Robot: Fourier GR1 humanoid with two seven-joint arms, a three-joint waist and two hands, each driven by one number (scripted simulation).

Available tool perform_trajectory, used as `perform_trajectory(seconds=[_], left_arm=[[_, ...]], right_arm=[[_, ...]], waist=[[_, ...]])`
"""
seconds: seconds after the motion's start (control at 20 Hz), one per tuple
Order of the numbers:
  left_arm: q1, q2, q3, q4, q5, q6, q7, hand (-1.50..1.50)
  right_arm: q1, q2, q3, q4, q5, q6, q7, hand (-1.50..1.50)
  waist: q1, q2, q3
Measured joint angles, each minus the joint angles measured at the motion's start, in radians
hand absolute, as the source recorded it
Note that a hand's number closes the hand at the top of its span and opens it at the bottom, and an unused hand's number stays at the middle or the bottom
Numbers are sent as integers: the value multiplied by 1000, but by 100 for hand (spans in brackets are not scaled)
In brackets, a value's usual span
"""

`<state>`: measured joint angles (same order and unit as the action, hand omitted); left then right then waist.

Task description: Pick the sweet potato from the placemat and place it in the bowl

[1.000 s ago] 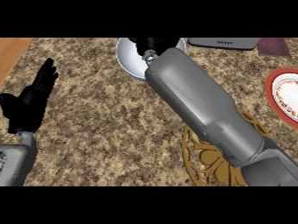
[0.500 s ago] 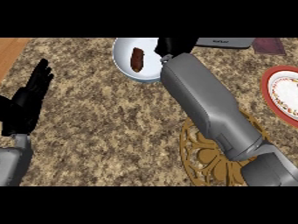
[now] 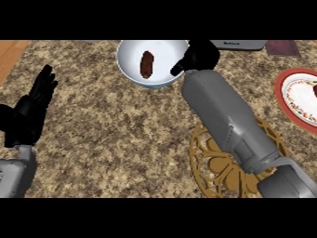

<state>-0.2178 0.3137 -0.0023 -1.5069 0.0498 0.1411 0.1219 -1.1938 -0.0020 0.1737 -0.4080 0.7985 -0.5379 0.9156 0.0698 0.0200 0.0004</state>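
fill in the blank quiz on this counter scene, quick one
1. The sweet potato lies in the ____ bowl.
2. The right hand is by the bowl's ____ rim.
3. The left hand rests ____, holding nothing.
4. The plate has a ____ rim.
Missing: white, right, open, red.

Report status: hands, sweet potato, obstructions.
Left hand open, resting at left. Right hand beside bowl rim. Sweet potato lying in bowl. Nothing blocking.

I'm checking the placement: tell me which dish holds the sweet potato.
The white bowl at the view's top, beside the right hand; the red-rimmed plate at the right carries something red instead.
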Motion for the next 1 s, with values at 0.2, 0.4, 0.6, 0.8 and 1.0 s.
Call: perform_trajectory(seconds=[0.2,0.4,0.6,0.8,1.0], left_arm=[[0,7,11,2,2,-4,4,0],[23,3,14,-3,-1,2,-4,0],[28,14,29,-8,2,-1,8,0],[60,18,50,-15,6,-1,3,0],[69,20,67,-12,9,-7,2,0]], right_arm=[[42,-1,-42,-83,-74,-150,-105,-150],[84,-2,-97,-208,-145,-319,-214,-150],[189,-2,-100,-357,-249,-413,-320,-150],[378,-1,-57,-558,-325,-424,-366,-150],[577,-26,-8,-795,-355,-392,-370,-150]], waist=[[-7,-3,1],[-21,-10,2],[-41,-16,2],[-68,-25,1],[-85,-28,0]])
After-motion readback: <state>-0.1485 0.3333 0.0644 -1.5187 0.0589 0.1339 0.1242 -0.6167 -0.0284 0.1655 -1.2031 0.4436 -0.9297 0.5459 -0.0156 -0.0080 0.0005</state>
